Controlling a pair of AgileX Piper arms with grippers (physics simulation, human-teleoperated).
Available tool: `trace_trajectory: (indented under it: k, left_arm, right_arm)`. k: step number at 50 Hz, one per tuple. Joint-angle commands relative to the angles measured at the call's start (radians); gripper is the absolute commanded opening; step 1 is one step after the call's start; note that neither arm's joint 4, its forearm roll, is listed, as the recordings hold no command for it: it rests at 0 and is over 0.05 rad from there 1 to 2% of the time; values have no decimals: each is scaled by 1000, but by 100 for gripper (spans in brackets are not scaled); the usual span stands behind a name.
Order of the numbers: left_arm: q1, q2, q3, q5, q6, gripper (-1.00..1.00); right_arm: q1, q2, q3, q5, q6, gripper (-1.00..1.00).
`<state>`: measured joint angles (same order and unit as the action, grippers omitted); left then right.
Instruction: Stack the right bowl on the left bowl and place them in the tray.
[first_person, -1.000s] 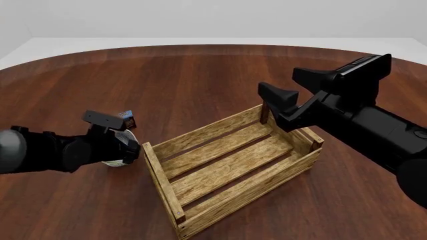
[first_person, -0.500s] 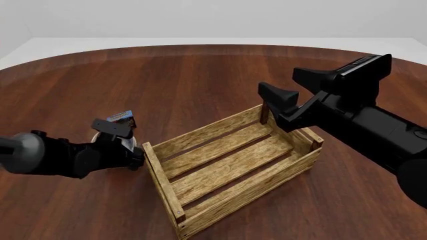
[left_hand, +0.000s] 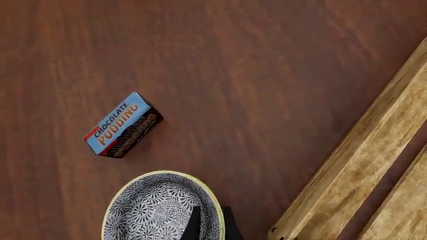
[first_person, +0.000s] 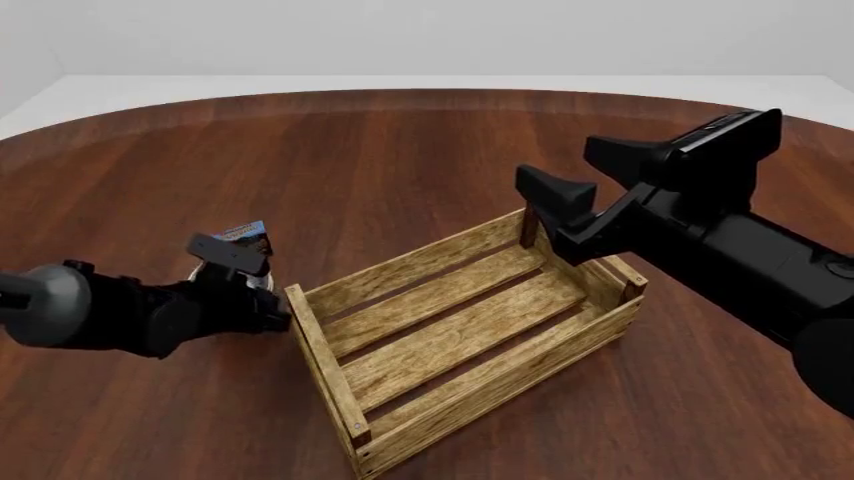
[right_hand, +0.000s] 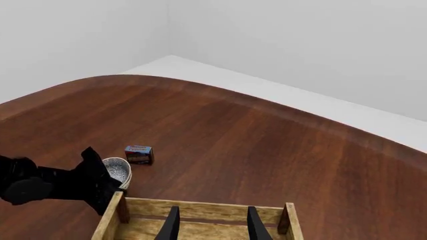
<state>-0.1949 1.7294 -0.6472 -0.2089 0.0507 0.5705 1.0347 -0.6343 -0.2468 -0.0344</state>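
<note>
Your left pincer (first_person: 254, 283) pinches the patterned bowl (left_hand: 163, 207) by its rim, one finger inside, just left of the tray (first_person: 461, 330), with the pudding box (left_hand: 122, 125) at the bowl's 11 o'clock. It has barely moved since half a second ago. Your right pincer (right_hand: 210, 222) hovers spread above the tray's far end, arm angled in; any second bowl is probably hidden.

There's a little red-blue chocolate pudding box (left_hand: 121, 125) lying on the left side of the dark wood table (first_person: 400, 170).
</note>
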Motion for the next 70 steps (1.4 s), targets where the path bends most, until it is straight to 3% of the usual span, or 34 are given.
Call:
trace_trajectory:
  k: [1, 14, 36, 51, 70]
  left_arm:
    - [-13, -40, 25, 42, -32, -100]
    - [3, -206, 12, 147, -11, -100]
    - [-15, -355, -58, 271, 0, -100]
    - [-119, -449, -161, 382, 22, -100]
    - [-267, -416, -237, 402, 56, -100]
  right_arm:
    - [-1, -2, 0, 0, -1, 100]
    - [0, -21, 2, 11, 1, 100]
    - [-6, -51, 2, 28, 3, 100]
    - [-26, -82, 5, 41, 2, 100]
    - [-73, -122, 3, 62, 2, 100]
